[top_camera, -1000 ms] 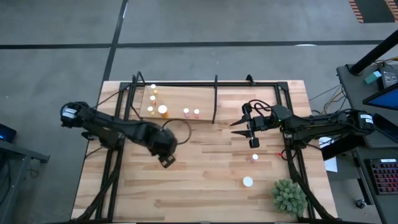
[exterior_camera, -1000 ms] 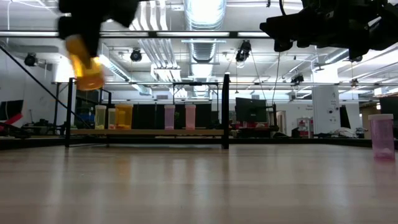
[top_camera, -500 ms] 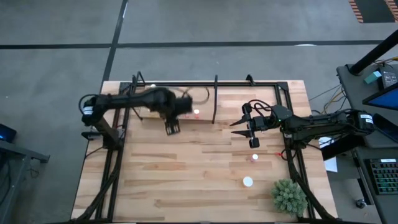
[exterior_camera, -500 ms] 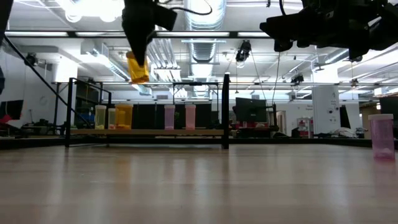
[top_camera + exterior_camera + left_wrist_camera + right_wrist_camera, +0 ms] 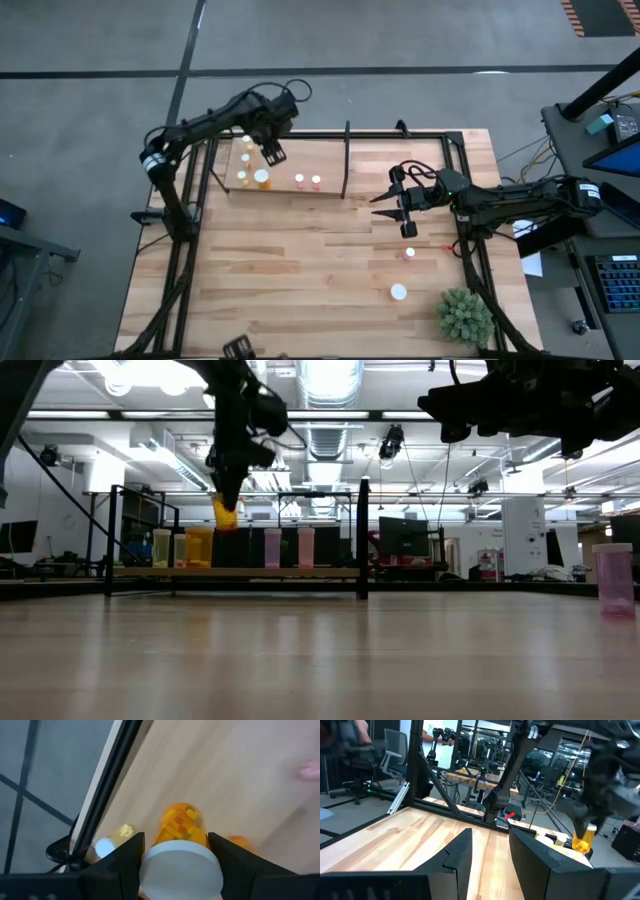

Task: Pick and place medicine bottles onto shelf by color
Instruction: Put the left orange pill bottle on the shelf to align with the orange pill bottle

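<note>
My left gripper (image 5: pixel 270 152) is over the shelf (image 5: pixel 285 168), a pale board at the table's far left with a thin black post (image 5: pixel 346 160). It is shut on an orange bottle with a white cap (image 5: pixel 182 827), which also shows in the low view (image 5: pixel 226 515). Several yellow-orange bottles (image 5: pixel 262 178) and two pink ones (image 5: pixel 307 181) stand on their bases on the shelf. My right gripper (image 5: pixel 380 205) is open and empty, hovering right of the post. Two white-capped bottles (image 5: pixel 409 230), one (image 5: pixel 409 253) of them pink, stand on the table. My left gripper pinches the orange bottle between its two fingers (image 5: pixel 125 857) at the cap end (image 5: pixel 181 867). The fingers come from above, pointing down. The bottle hangs below them, cap up and slightly tilted (image 5: pixel 226 518), lifted clear above the shelf.
A green spiky plant (image 5: pixel 464 316) stands at the near right corner. A black frame (image 5: pixel 190 200) runs along the table's left, far and right sides. The pink bottle also shows at the right of the low view (image 5: pixel 613 578).
My left gripper has carried the orange bottle from over the table's left middle toward the far edge. It now hangs above the shelf's yellow-orange row. The bottle stays in the hold, clear of the table. My right arm has kept still.
</note>
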